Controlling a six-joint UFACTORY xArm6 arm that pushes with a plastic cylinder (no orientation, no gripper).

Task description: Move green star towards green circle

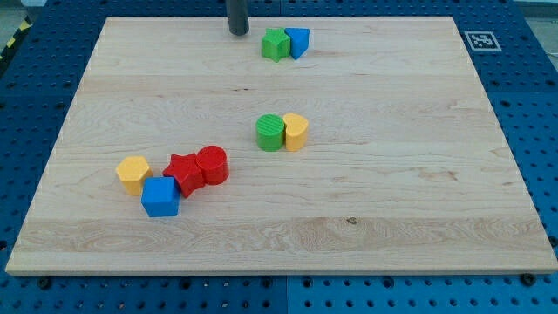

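The green star (pixel 275 44) lies near the view's top, touching a blue block (pixel 298 42) on its right. The green circle (pixel 271 133) sits near the board's middle, touching a yellow block (pixel 296 132) on its right. My tip (pixel 238 31) is at the view's top, a short way left of and slightly above the green star, not touching it. The green circle is well below the star.
At the lower left lie a yellow hexagon (pixel 133 174), a blue cube (pixel 160 197), a red star (pixel 183 173) and a red circle (pixel 212 165), bunched together. The wooden board (pixel 392 201) rests on a blue pegboard surface.
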